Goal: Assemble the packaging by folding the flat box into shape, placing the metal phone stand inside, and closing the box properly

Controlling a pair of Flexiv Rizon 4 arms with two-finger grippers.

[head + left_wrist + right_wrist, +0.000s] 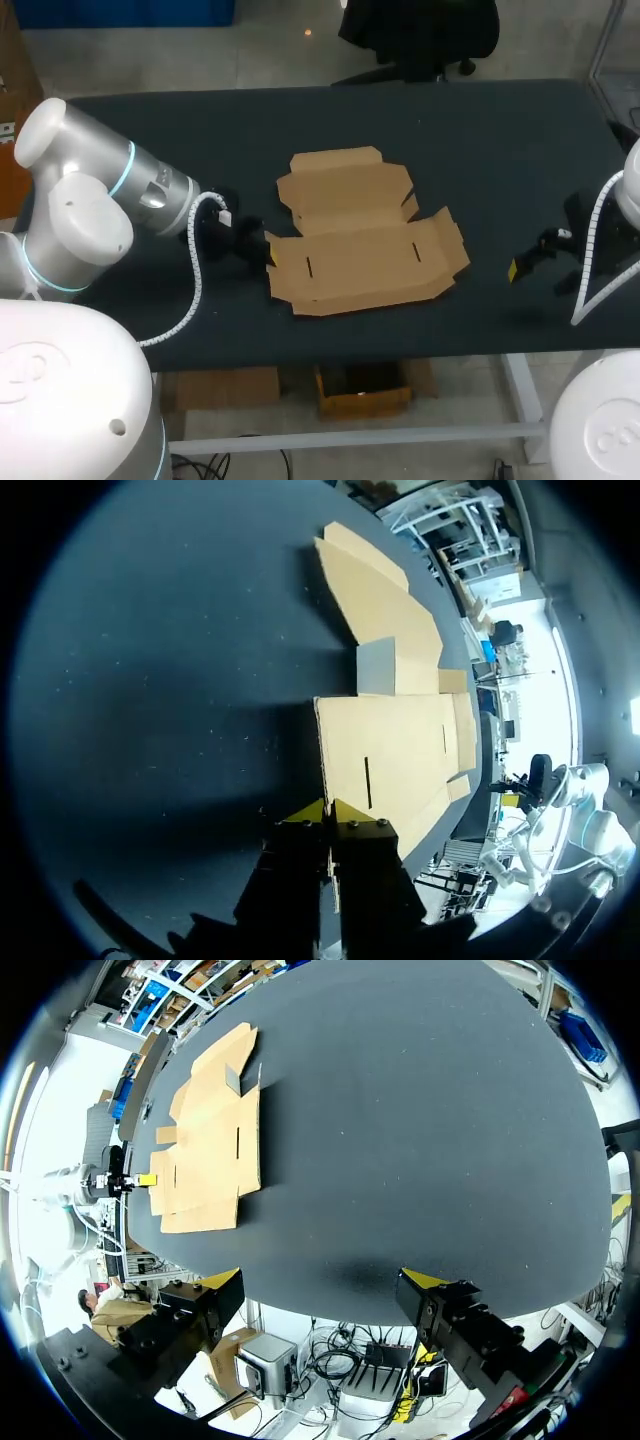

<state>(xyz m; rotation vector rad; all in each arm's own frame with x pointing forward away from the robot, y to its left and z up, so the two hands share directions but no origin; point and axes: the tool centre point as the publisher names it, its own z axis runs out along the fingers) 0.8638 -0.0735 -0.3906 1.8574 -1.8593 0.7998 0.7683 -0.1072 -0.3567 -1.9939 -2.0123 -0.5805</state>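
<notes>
A flat brown cardboard box (360,235) lies unfolded in the middle of the black table, its flaps spread out and two slots in its main panel. My left gripper (258,240) sits at the box's left edge. In the left wrist view its yellow tips (328,812) are pressed together on the near edge of the cardboard (395,740). My right gripper (522,265) hangs open above the table, well to the right of the box. The right wrist view shows its fingers (215,1290) wide apart with nothing between them and the box (210,1150) far ahead. No metal phone stand is in view.
The black tabletop (150,130) runs wide behind the box and on both sides. Its front edge (400,350) lies a short way in front of the box. Nothing else stands on it.
</notes>
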